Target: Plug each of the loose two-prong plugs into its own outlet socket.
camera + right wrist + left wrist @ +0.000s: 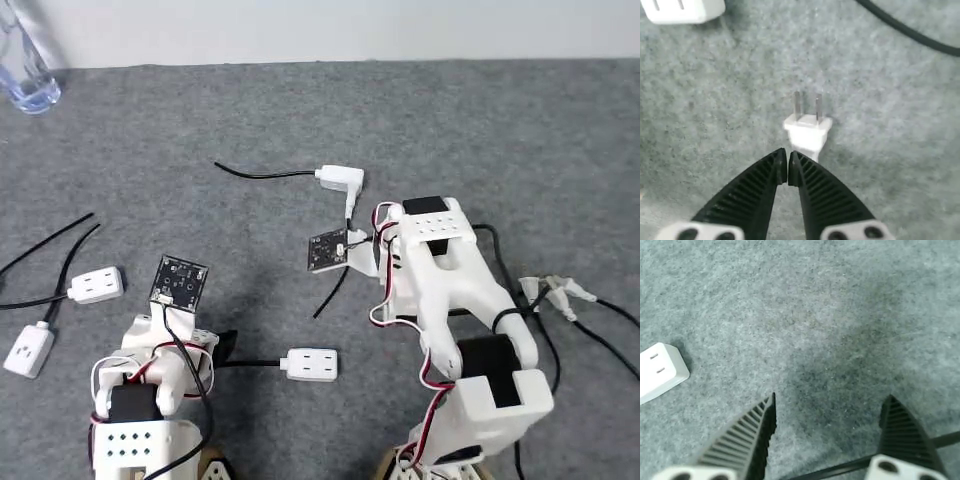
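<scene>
My right hand [788, 168] closed tight, holding nothing, the plug [808, 132] just ahead, my left hand [830, 399] spread wide, empty

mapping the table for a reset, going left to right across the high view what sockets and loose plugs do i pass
far-left socket → next socket → middle socket → loose plugs

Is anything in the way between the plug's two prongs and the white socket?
No, nothing visible. Only bare grey carpet lies between the plug and the white socket; the black cable runs off to one side.
</scene>
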`<state>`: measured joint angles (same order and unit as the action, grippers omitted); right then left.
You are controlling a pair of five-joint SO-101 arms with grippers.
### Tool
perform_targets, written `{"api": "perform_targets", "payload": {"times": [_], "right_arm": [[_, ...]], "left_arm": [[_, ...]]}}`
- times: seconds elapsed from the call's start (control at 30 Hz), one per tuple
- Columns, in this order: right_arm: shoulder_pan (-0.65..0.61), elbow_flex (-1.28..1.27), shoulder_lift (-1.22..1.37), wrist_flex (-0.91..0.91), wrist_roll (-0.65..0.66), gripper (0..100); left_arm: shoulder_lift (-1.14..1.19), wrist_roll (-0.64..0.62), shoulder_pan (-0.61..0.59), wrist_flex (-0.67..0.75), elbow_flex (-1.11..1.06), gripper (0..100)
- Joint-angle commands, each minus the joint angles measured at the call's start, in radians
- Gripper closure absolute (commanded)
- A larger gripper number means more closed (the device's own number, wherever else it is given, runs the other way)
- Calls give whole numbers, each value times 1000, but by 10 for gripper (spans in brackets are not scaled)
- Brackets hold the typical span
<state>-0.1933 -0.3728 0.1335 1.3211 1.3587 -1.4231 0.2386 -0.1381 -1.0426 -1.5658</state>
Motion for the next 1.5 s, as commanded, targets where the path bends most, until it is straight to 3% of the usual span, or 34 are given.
{"api": "perform_targets", "payload": {"times": [0.0, 0.23, 0.33, 0.47, 0.97, 1.17, 1.47], "right_arm": [[-5, 28, -48, -70, -64, 991], [-1, 0, -59, -110, -255, 983], [1, -63, -59, -124, -270, 916], [-5, -153, -104, -130, -193, 836], [-2, -362, -458, -124, -107, 838], [1, -503, -493, -162, -8, 838], [-1, -456, -487, -209, 54, 833]], "left_arm": [[-6, -9, 9, 28, 5, 683], [-6, -9, 9, 28, 5, 683], [-6, -9, 9, 28, 5, 683], [-6, -9, 9, 28, 5, 683], [-6, -9, 9, 28, 5, 683], [-6, -9, 9, 28, 5, 683], [-6, -9, 9, 28, 5, 683]]}}
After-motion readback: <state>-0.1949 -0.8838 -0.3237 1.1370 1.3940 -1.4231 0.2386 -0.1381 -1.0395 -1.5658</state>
